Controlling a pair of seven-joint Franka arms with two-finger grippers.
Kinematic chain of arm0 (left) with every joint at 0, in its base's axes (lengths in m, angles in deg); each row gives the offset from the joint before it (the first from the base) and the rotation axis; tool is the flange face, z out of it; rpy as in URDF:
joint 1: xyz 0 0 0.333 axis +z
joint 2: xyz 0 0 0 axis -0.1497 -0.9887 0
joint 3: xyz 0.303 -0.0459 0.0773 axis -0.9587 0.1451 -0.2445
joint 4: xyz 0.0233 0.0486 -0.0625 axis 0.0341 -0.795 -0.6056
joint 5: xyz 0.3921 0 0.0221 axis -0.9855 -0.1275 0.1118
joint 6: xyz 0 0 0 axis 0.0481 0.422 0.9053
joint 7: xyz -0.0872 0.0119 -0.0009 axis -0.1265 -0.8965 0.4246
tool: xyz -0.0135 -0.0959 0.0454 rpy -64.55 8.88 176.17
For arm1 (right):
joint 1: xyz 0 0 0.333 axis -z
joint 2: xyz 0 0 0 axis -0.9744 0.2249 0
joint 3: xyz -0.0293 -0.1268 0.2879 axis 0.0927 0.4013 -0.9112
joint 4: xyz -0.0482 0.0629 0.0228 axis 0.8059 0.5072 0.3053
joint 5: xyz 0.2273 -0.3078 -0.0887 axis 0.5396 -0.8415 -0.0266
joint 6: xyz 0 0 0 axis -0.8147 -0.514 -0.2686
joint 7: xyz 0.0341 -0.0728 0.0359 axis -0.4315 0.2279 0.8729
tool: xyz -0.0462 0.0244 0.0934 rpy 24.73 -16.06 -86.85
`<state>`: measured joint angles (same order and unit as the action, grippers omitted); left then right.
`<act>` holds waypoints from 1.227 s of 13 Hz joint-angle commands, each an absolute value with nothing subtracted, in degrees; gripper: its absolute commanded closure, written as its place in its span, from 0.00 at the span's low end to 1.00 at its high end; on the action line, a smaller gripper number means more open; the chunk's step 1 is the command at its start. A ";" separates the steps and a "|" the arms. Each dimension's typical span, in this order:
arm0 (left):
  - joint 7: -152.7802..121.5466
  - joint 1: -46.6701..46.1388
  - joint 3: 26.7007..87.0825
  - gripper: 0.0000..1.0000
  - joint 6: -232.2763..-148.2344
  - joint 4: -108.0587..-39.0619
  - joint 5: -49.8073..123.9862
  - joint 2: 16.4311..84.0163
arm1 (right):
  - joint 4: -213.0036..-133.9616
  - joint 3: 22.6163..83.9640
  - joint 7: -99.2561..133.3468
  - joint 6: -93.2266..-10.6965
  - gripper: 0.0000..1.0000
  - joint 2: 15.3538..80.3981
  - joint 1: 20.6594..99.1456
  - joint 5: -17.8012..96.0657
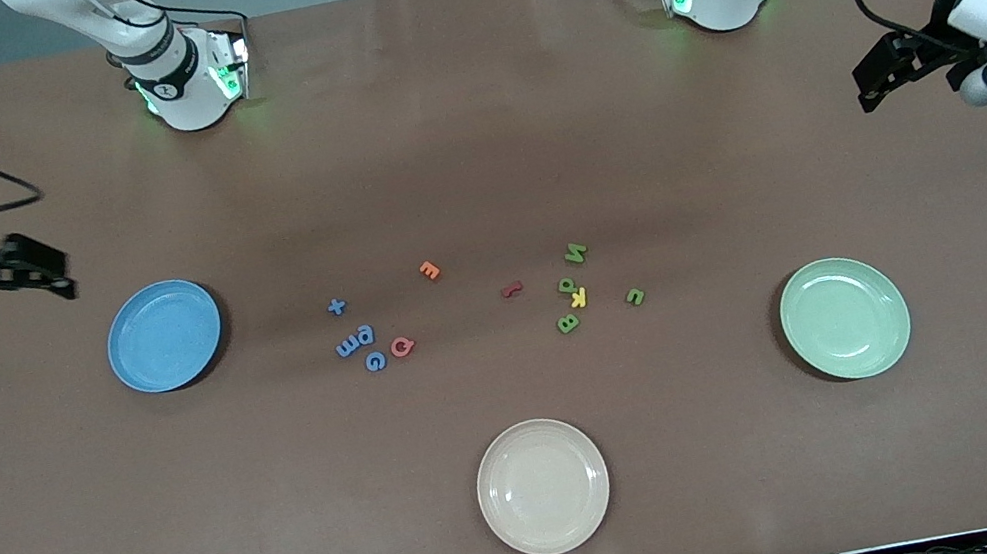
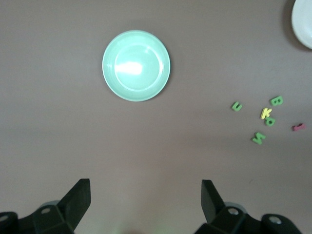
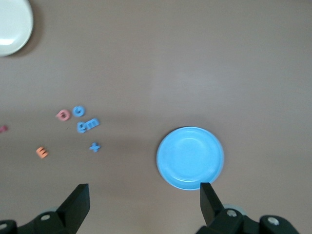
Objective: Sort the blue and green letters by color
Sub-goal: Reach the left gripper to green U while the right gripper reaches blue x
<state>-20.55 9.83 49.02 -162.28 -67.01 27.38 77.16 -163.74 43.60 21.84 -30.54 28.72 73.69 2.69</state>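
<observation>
A: While both arms move high at the table's ends, we have nothing in hand. Our left gripper (image 1: 872,88) hangs over bare table at the left arm's end with its fingers spread wide, and our right gripper (image 1: 51,274) hangs the same way at the right arm's end, wide and holding nothing.

B: Where do our letters lie?

A: All loose in the middle of the table. The blue letters (image 1: 357,342) cluster toward the right arm's end, near the blue plate (image 1: 132,366): a plus sign, two touching each other, and a G nearest the front camera. The green letters (image 1: 568,285) sit toward the left arm's end, well apart from the green plate (image 1: 886,345).

B: So no sorting is done yet?

A: We judge none is; both coloured plates and the white plate (image 1: 587,519) are bare.

B: What could trip us up?

A: Crowding, mostly. A pink letter (image 1: 402,346) lies just beside the blue G, so wide fingers closing there could catch both or nudge the G away. The yellow K (image 1: 577,298) lies between two green letters, touching or nearly so, and could ride along to the green plate. An orange letter (image 1: 429,270) and a red letter (image 1: 511,290) lie between the clusters, clear of both.

B: Anything else?

A: These pieces are flat and tiny. A slightly high pinch would likely close on air; a low one would scrape the table (image 1: 462,100).
</observation>
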 commanded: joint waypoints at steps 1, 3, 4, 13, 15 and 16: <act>-20.76 8.97 49.90 0.00 -162.64 -66.40 27.92 71.56 | -162.88 43.89 23.65 -31.26 0.00 32.40 70.42 2.90; -23.65 6.51 51.22 0.00 -170.78 -71.11 27.75 69.96 | -163.23 43.80 27.86 -33.10 0.00 35.30 66.56 2.81; -26.54 4.93 51.40 0.00 -176.05 -74.88 27.66 69.87 | -163.49 43.88 29.97 -34.67 0.00 36.79 64.80 2.81; -57.03 -5.63 51.40 0.05 -207.45 -84.06 22.93 53.28 | -187.63 43.80 38.40 -55.83 0.00 39.00 58.11 2.73; -66.33 -6.42 51.22 0.07 -213.77 -83.71 21.60 48.18 | -194.05 43.80 44.54 -64.36 0.01 38.91 56.18 2.73; -70.99 -6.07 51.22 0.09 -216.15 -83.62 21.25 46.33 | -195.73 43.88 46.23 -66.83 0.01 39.17 55.39 2.73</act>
